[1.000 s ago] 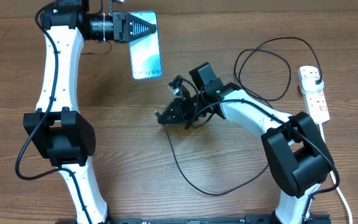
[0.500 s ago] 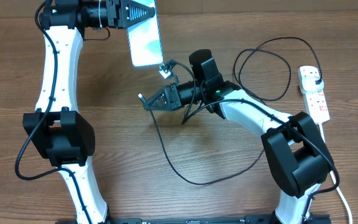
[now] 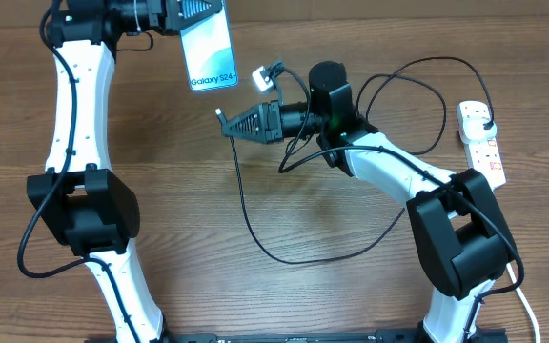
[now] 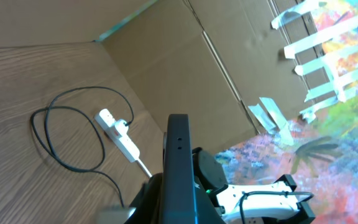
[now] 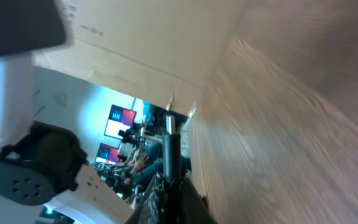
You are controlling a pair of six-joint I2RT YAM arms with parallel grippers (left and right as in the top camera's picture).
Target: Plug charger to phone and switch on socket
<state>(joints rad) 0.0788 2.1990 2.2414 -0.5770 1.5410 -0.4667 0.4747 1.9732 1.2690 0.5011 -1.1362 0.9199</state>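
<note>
My left gripper (image 3: 201,11) is shut on the top end of the phone (image 3: 209,55) and holds it lifted at the far side of the table, its blue screen up and its bottom edge towards the right arm. In the left wrist view the phone (image 4: 179,163) shows edge-on. My right gripper (image 3: 234,125) is shut on the charger (image 3: 245,205) near its small plug tip (image 3: 219,113), which points up just below and right of the phone's bottom edge, apart from it. The tip also shows in the right wrist view (image 5: 171,152). The charger's black plug (image 3: 485,117) sits in the socket (image 3: 484,149).
The charger's slack lies in a loop (image 3: 298,255) on the wood in front of the right arm, with another loop (image 3: 417,95) near the socket. The socket's white cord (image 3: 522,295) runs down the right edge. Cardboard walls (image 4: 185,68) stand beyond the table.
My left gripper has carried the phone up and left, towards the far edge. My right gripper has risen and swung left with the charger tip, to just below the phone's bottom edge.
</note>
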